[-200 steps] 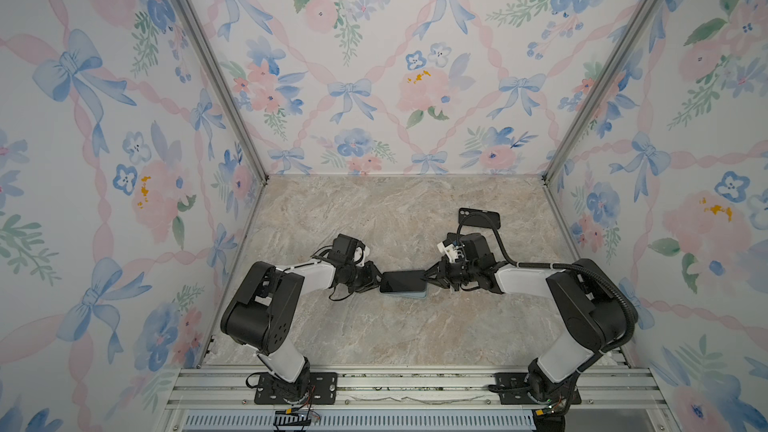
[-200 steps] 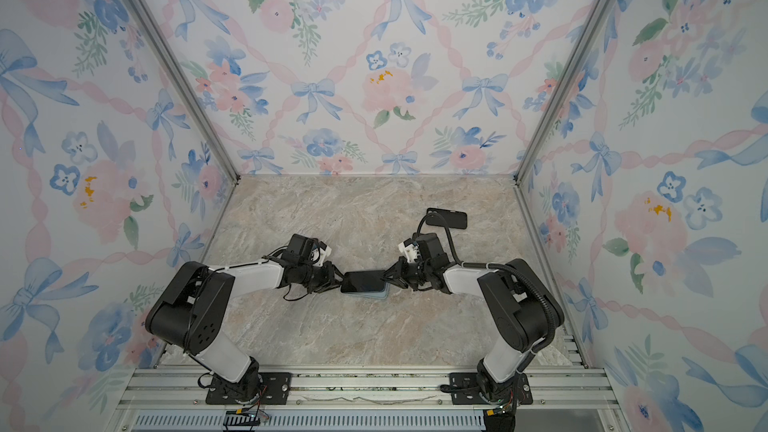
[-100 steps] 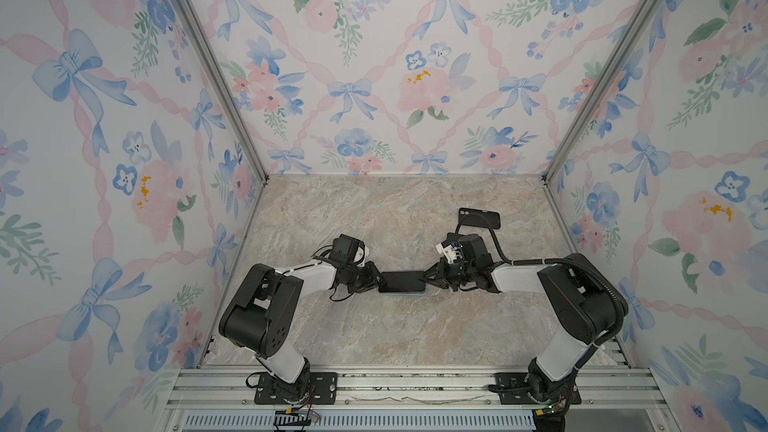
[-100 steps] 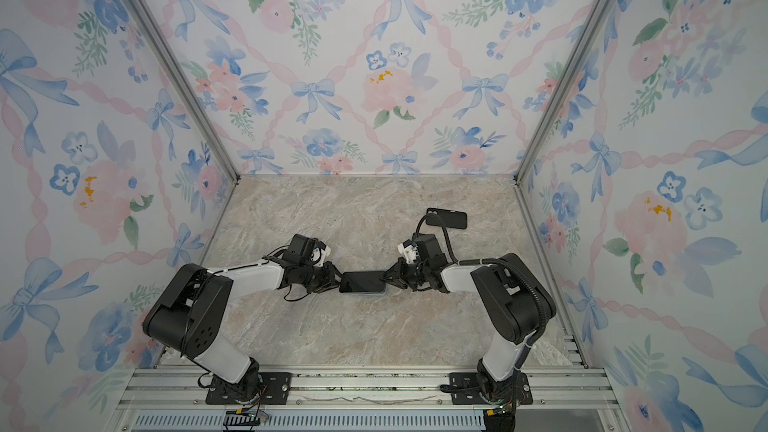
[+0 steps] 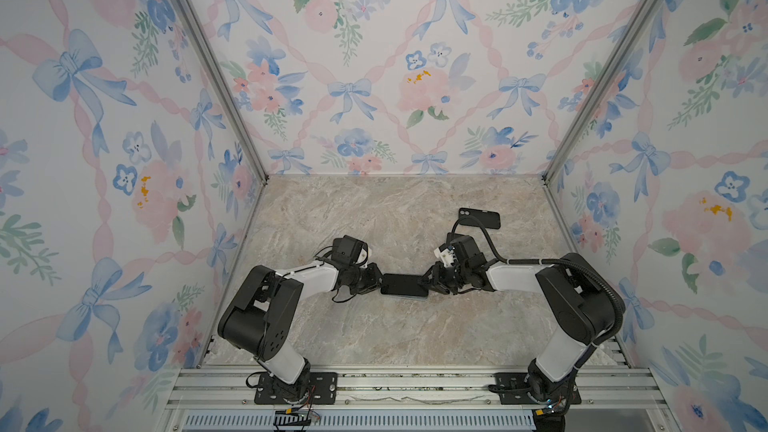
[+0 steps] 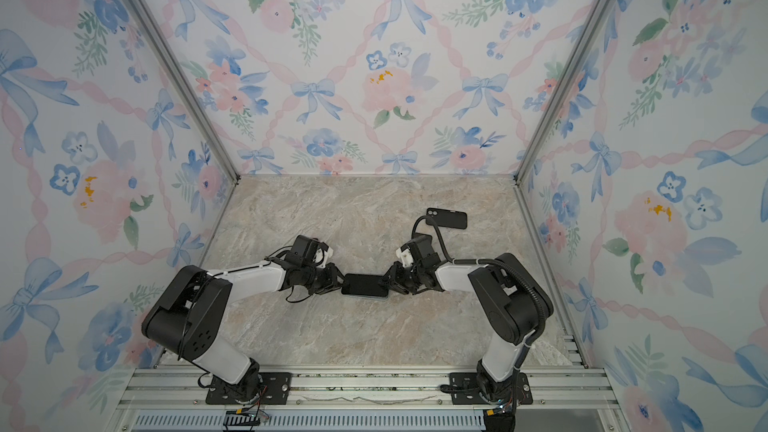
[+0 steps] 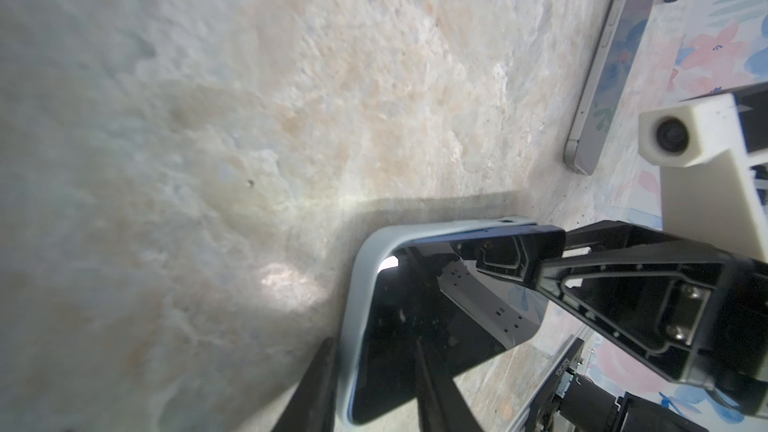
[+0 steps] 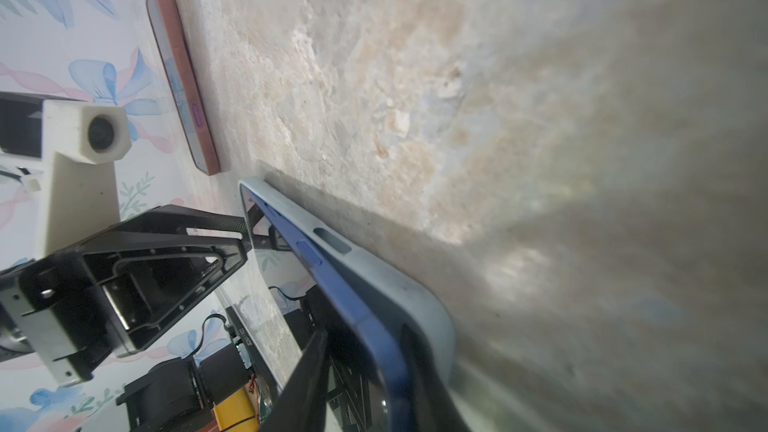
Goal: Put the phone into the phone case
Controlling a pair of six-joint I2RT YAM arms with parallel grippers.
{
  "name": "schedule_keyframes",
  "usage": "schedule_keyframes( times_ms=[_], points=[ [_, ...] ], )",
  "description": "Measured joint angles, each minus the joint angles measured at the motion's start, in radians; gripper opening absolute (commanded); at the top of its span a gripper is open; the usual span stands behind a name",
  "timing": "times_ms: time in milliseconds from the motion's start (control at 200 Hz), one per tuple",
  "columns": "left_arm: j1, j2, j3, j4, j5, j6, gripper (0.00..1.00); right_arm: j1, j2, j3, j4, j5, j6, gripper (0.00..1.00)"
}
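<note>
Two arms meet over the middle of the marble table (image 5: 374, 334), one from each side, with the phone (image 5: 404, 283) stretched left to right between them in the table's near half. It sits screen up inside the pale blue phone case (image 7: 353, 305); in the right wrist view the phone's dark blue side stands a little proud of the case's rim, so it does not look fully seated there.

The left gripper (image 5: 377, 280) is clamped on the left end of the phone case; the left wrist view shows one of its fingers (image 7: 436, 388) across the black screen and the other against the case's outer back.

The right gripper (image 5: 429, 280) sits at the right end, a fingertip (image 7: 519, 255) touching the screen's corner; whether its jaws pinch the phone or stand free I cannot tell.

A dark slab (image 5: 478, 218) lies flat at the far right, well apart from both grippers; a black cable (image 5: 484, 238) arches in front of it.
</note>
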Motion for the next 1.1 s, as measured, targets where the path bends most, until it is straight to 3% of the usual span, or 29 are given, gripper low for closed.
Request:
schedule_keyframes(
  times_ms=[450, 740, 1100],
  points=[
    [0.013, -0.040, -0.037, -0.013, 0.032, 0.013, 0.30, 0.064, -0.110, 0.152, -0.430, 0.242, -0.111, 0.61],
    [-0.017, -0.051, -0.037, -0.053, 0.031, 0.050, 0.26, 0.103, -0.120, 0.199, -0.549, 0.338, -0.142, 0.60],
    [-0.054, -0.018, -0.004, -0.069, 0.011, 0.066, 0.19, 0.140, -0.130, 0.193, -0.574, 0.368, -0.142, 0.54]
  ],
)
